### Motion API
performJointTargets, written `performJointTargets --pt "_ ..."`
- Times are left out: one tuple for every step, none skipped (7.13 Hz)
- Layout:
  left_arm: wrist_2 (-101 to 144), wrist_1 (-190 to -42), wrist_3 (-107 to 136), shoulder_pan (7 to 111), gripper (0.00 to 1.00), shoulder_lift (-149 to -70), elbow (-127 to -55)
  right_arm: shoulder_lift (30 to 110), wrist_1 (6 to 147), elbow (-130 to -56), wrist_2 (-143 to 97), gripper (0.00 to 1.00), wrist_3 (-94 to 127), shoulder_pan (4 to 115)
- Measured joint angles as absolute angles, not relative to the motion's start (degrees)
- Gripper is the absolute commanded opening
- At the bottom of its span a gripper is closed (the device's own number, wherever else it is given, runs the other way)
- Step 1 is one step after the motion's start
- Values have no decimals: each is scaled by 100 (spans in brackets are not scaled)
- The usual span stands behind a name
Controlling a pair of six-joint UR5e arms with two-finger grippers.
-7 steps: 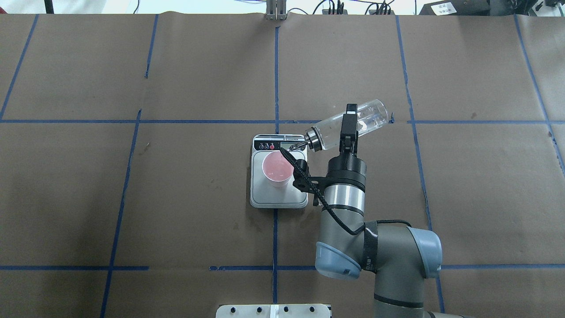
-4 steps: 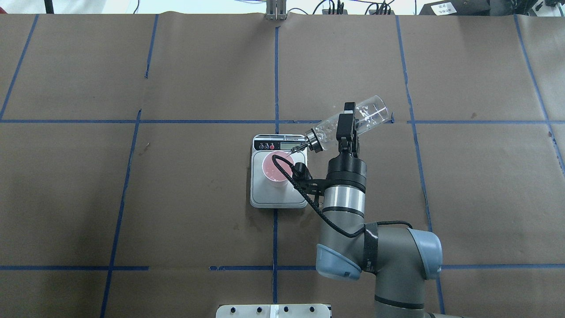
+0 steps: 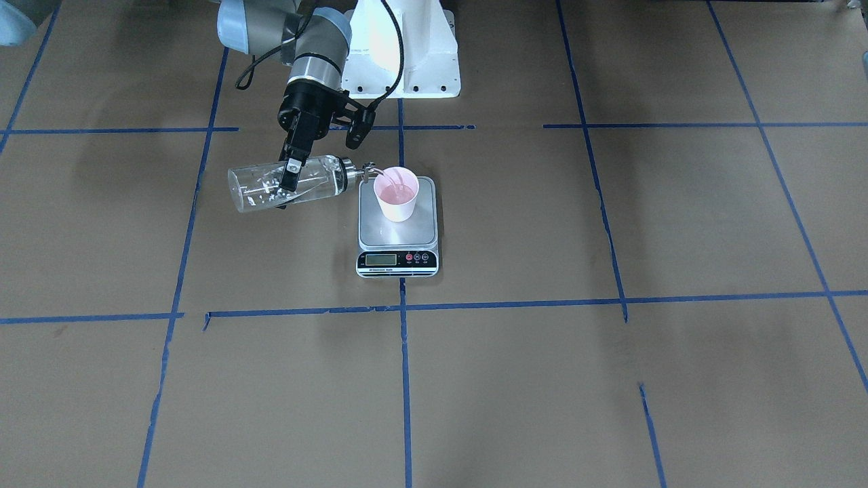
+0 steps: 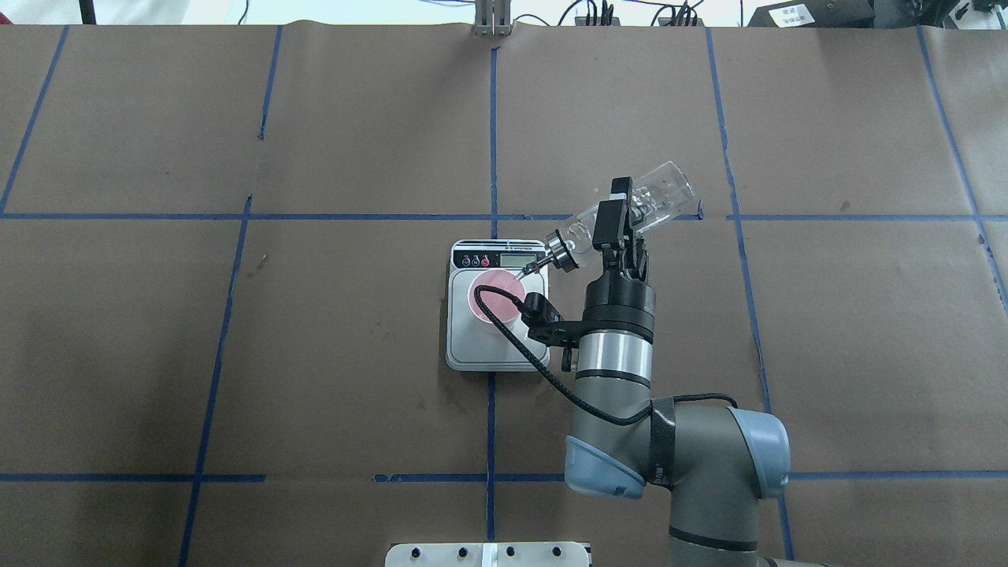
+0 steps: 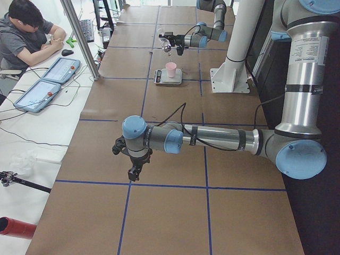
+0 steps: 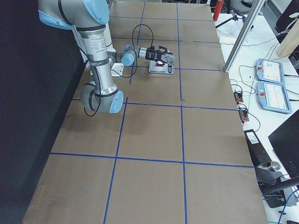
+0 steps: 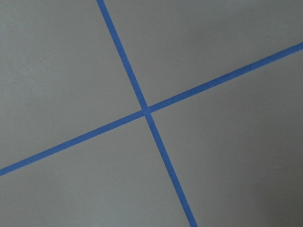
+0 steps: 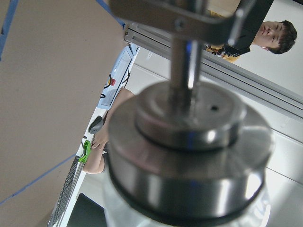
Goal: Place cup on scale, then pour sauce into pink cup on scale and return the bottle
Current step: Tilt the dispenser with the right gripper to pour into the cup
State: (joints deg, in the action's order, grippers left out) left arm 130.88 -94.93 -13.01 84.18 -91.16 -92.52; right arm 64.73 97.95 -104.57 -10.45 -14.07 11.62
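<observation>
R gripper (image 4: 618, 209), wrist rolled, clamps clear glass bottle (image 4: 665, 189), metal spout (image 4: 535, 265) tipped over pale pink paper cup (image 4: 500, 285) on steel-top scale (image 4: 465, 346). L gripper (image 5: 134, 172): opening unclear.

Scale (image 4: 482, 352) on brown taped table (image 4: 354, 118)

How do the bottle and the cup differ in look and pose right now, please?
The bottle is clear glass with a metal spout; the cup is opaque pale pink with an open top. The bottle is tilted almost flat in the air, clamped by the right gripper; the cup stands upright on the scale with no gripper on it. They come together only where the spout tip is at the cup's rim.
</observation>
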Motion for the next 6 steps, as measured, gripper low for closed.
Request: performJointTargets --pt "13087 -9485 -1301 8418 100 -9123 -9264 6463 9760 -10475 -1068 0 -1333 1165" --pt "13087 -9479 -1301 8417 100 -9130 -9276 6462 9716 -10485 -1150 0 -1092 1169" --pt "13087 -9474 -1299 8417 100 -9139 -9289 6468 9682 -10485 -1267 0 -698 1169" --pt "13087 -9469 -1295 8418 100 -9147 -9294 6481 9661 -10486 -1374 0 -209 1169" --pt "13087 -9465 -1293 8420 100 -9157 -9302 6499 9643 -10495 -1505 0 297 1169" --pt "13087 -9456 -1292 8420 100 -9176 -9307 6505 9631 -10510 -1629 0 734 1169"
